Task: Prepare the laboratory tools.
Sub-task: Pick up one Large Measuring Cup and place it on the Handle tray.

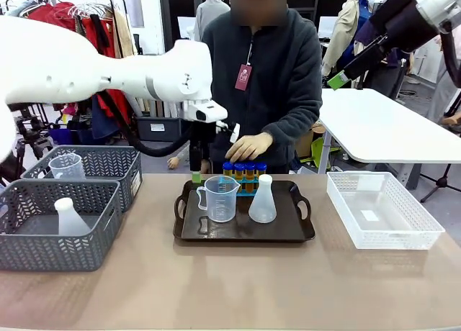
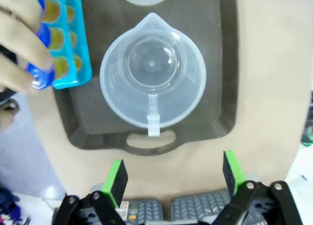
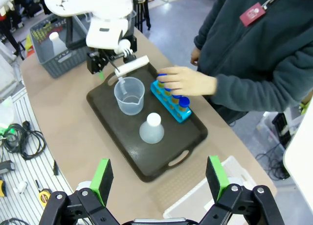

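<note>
A dark tray (image 1: pixel 243 232) sits in the middle of the bench (image 1: pixel 230 288), and on it stand the clear handled measuring beaker (image 1: pixel 220 198) and, just beside it toward the robot's right, the translucent white conical flask (image 1: pixel 262 200), both upright. Along the tray's far edge stands the small blue rack (image 1: pixel 243 183) holding blue-capped tubes of orange liquid (image 1: pixel 245 171); the person's hand (image 1: pixel 248 146) rests on top of the tubes, fingers touching the caps. The left gripper (image 1: pixel 196 177) hangs by the tray's left far corner, near the beaker but apart from it, its green-padded fingers spread wide and grasping nothing; in the left wrist view the fingers (image 2: pixel 116 176) stand well apart below the tray handle with the beaker (image 2: pixel 152 76) seen from above, its handle pointing toward the gripper. The right gripper (image 3: pixel 159 176) is raised high over the bench, released and empty, its fingers wide apart, looking down on the tray (image 3: pixel 146 132), the flask (image 3: pixel 151 129), the beaker (image 3: pixel 129 95) and the rack (image 3: pixel 171 100) under the person's hand (image 3: pixel 188 81). At the robot's left two grey mesh baskets (image 1: pixel 61 230) stand side by side, one holding another white flask (image 1: pixel 70 217), the other a clear beaker (image 1: pixel 67 165). At the robot's right lies a white lattice bin (image 1: pixel 382 210)
</note>
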Controlling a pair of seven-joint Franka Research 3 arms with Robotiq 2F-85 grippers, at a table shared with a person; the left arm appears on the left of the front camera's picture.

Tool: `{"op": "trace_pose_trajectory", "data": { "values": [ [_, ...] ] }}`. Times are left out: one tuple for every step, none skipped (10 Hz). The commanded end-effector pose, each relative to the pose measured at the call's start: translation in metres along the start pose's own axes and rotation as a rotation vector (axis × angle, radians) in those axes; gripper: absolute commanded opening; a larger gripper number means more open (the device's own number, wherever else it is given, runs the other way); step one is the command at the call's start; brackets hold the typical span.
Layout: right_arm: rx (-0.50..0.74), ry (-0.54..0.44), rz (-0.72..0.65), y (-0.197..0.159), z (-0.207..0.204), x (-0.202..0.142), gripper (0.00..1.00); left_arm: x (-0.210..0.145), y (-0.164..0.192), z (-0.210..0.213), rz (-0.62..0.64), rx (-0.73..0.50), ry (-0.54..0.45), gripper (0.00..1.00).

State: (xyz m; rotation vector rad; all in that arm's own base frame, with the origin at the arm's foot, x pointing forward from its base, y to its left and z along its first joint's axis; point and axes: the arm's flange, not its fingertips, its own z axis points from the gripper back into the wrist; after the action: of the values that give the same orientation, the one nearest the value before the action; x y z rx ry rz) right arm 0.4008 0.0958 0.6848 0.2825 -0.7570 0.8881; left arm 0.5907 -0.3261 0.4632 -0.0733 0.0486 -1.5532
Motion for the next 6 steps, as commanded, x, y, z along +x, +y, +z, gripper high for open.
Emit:
{"op": "trace_pose_trajectory", "data": {
  "values": [
    [0.000,-0.003,0.000,0.000,0.001,0.000,1.00,-0.021,-0.030,0.018,-0.003,0.014,-0.048,1.00],
    [0.000,-0.003,0.000,0.000,0.001,0.000,1.00,-0.026,-0.035,0.029,-0.006,0.030,-0.066,1.00],
    [0.000,-0.003,0.000,0.000,0.001,0.000,1.00,-0.032,-0.041,0.044,-0.012,0.037,-0.081,1.00],
    [0.000,-0.003,0.000,0.000,0.001,0.000,1.00,-0.036,-0.047,0.061,-0.018,0.040,-0.102,1.00],
    [0.000,-0.003,0.000,0.000,0.001,0.000,1.00,-0.041,-0.052,0.077,-0.028,0.036,-0.120,1.00],
    [0.000,-0.003,0.000,0.000,0.001,0.000,1.00,-0.048,-0.058,0.091,-0.031,0.036,-0.148,1.00]
  ]
}}
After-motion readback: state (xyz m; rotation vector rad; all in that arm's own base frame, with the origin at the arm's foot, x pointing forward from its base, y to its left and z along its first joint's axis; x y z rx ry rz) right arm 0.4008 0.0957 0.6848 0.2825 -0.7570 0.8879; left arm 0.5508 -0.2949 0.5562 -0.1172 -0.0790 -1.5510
